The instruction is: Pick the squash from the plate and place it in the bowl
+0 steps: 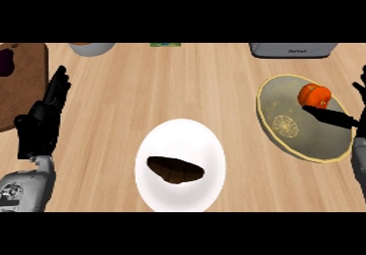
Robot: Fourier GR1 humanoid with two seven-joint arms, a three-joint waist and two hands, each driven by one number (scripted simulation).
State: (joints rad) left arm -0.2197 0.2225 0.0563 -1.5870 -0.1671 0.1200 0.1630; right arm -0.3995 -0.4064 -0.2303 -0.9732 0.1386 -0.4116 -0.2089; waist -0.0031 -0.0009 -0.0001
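Observation:
An orange squash [314, 95] lies on the far right part of a grey plate with a yellow rim [277, 130]. My right hand [360, 114] stands at the picture's right edge, open, fingers up; its thumb reaches left and its tip touches the squash's near side. A white bowl [179, 165] with a dark brown thing inside sits at the counter's near middle, left of the plate. My left hand [40, 122] rests open at the left, fingers pointing up, well away from bowl and plate.
A brown cutting board [23, 64] with a dark purple thing on it lies at the far left. A grey pot [91, 49] stands at the back, a small green item [165, 45] beside it. A grey appliance [292, 50] sits at the back right.

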